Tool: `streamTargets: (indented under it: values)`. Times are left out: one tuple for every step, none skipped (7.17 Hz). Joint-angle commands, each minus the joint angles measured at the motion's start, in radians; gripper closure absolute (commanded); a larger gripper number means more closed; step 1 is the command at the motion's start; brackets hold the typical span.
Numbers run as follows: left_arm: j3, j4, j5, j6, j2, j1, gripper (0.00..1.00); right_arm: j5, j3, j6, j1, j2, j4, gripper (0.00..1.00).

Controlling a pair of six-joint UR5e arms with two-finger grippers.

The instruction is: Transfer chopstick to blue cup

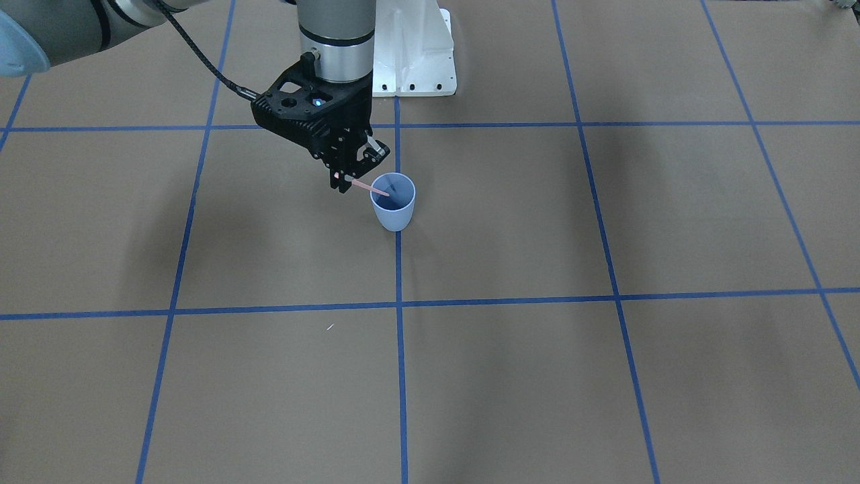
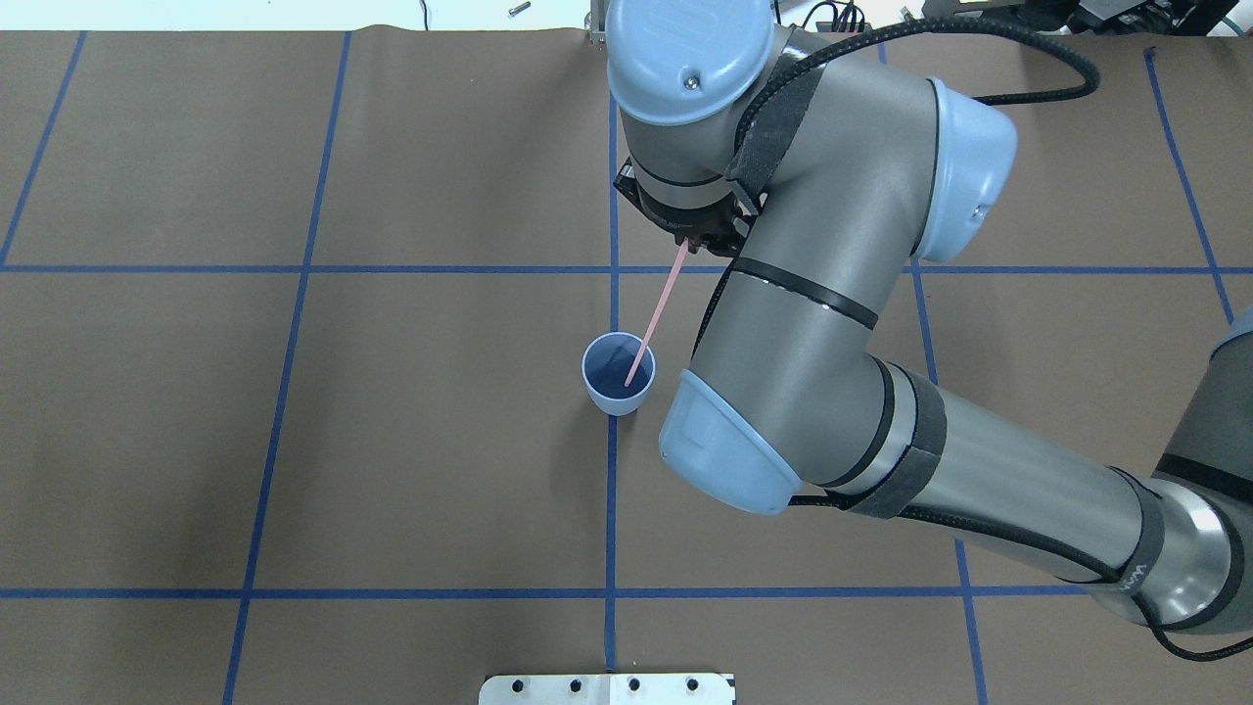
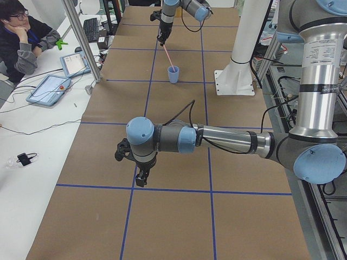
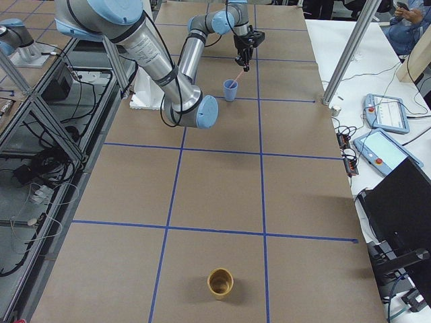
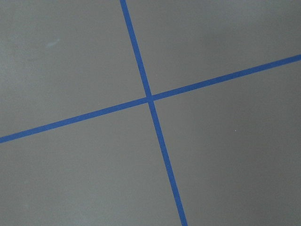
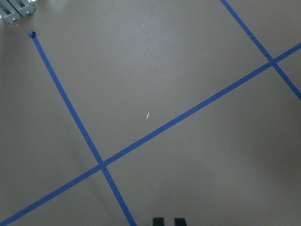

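Observation:
The blue cup (image 1: 394, 210) stands upright on the brown table near the centre tape line; it also shows in the overhead view (image 2: 617, 394). The pink chopstick (image 1: 370, 187) slants down with its lower end inside the cup, as the overhead view (image 2: 654, 316) shows. My right gripper (image 1: 343, 181) is shut on the chopstick's upper end, above and beside the cup's rim. My left gripper (image 3: 140, 177) hovers high over the table far from the cup. It shows only in the exterior left view, so I cannot tell whether it is open or shut.
A tan cup (image 4: 220, 282) stands far off towards the table's right end. The white robot base plate (image 1: 413, 64) sits behind the blue cup. Blue tape lines grid the table. People and tablets (image 3: 51, 86) are at a side table.

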Motion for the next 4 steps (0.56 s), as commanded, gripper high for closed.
streamTargets:
  values:
    - [0.000,0.000,0.000,0.000,0.000,0.000,0.01,-0.006,-0.009,0.001,-0.032,-0.019,0.053,1.00]
    - [0.000,0.000,0.000,0.000,0.000,0.000,0.01,-0.013,-0.009,-0.002,-0.041,-0.048,0.108,1.00]
    - [0.000,0.000,0.000,0.000,0.000,0.000,0.01,-0.030,-0.009,-0.003,-0.059,-0.055,0.115,1.00]
    - [0.000,0.000,0.000,0.000,0.000,0.000,0.01,-0.039,-0.019,0.000,-0.066,-0.051,0.116,1.00]
